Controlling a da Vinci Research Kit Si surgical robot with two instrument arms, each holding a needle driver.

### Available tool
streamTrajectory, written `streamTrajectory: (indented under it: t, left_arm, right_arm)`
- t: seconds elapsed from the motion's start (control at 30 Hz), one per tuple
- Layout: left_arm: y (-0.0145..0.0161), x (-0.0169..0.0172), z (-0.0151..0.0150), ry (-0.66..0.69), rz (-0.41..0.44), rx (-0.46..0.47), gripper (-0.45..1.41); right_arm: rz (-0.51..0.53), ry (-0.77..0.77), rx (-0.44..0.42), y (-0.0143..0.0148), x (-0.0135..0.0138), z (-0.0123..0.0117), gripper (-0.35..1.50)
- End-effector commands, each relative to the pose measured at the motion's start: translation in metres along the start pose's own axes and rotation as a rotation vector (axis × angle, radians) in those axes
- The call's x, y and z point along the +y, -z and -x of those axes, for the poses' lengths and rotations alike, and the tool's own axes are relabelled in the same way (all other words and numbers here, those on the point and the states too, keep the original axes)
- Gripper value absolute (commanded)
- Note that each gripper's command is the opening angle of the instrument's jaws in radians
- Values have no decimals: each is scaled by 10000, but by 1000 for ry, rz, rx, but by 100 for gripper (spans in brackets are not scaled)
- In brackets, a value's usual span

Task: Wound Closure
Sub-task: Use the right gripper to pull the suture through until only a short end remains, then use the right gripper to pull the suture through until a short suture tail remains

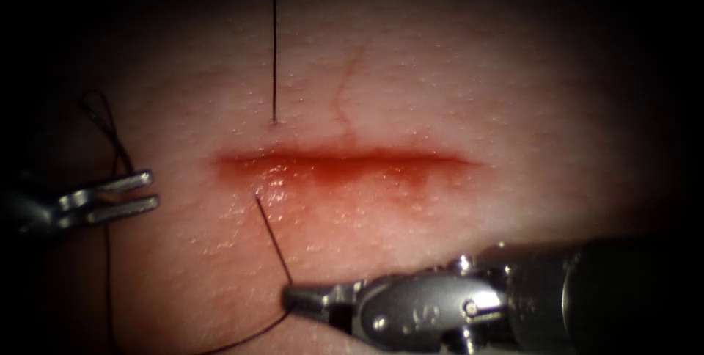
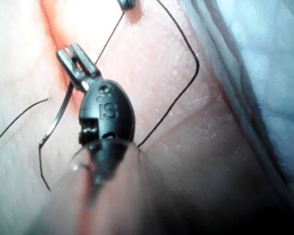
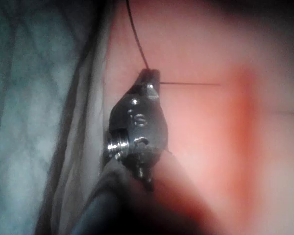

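The cut (image 1: 345, 164) runs across the tissue (image 1: 455, 91), wet with red fluid. Thread (image 1: 274, 47) leaves the tissue above the cut's left end and runs up. A second stretch of thread (image 1: 271, 238) comes out below the cut and reaches my right tool (image 1: 290, 298), whose jaws are shut on it (image 3: 149, 78). My left tool (image 1: 150, 190) rests beyond the cut's left end with its jaws open and holding nothing (image 2: 71, 49). The curved needle (image 2: 56, 117) lies on the tissue right beside those jaws, outside the tissue, trailing thread.
Slack thread (image 1: 108, 274) loops behind the left tool and down the left side. More thread (image 1: 242, 337) trails from the right tool toward the lower left. Pale drape cloth (image 2: 264, 73) borders the tissue.
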Motion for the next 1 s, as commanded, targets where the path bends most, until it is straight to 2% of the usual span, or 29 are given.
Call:
streamTrajectory:
  t: [0.03, 0.33, 0.53, 0.57, 0.6, 0.63, 0.67, 0.7, 0.87, 1.0]
  left_arm:
    - [-6, 2, 5, -1, 0, 2, -45]
    - [-6, 3, 6, -3, 2, 0, -45]
    - [-6, 3, 6, -3, 2, 0, -45]
    - [-6, 3, 6, -3, 2, 1, -45]
    - [-6, 3, 6, -3, 2, 1, -45]
    - [-6, 3, 6, -3, 2, 1, -45]
    - [-6, 3, 6, -3, 2, 1, -45]
    - [-6, 3, 6, -3, 2, 1, -45]
    - [-4, 3, 6, -3, 3, 1, -45]
    - [-3, 3, 7, -9, 5, 2, -45]
  right_arm:
    - [-9, -2, 3, -2, -15, -7, -35]
    - [-33, 16, 17, 18, -75, -40, -35]
    - [-46, 18, 25, 26, -83, -43, -35]
    - [-55, 14, 54, 25, -79, -43, -3]
    - [-41, -15, 86, 25, -74, -42, 79]
    - [-33, -23, 98, 24, -71, -41, 106]
    - [-30, -25, 103, 24, -66, -40, 118]
    - [-31, -28, 103, 23, -57, -37, 124]
    - [-31, -37, 102, 20, -26, -23, 124]
    - [-25, -41, 98, 14, 9, -8, 116]
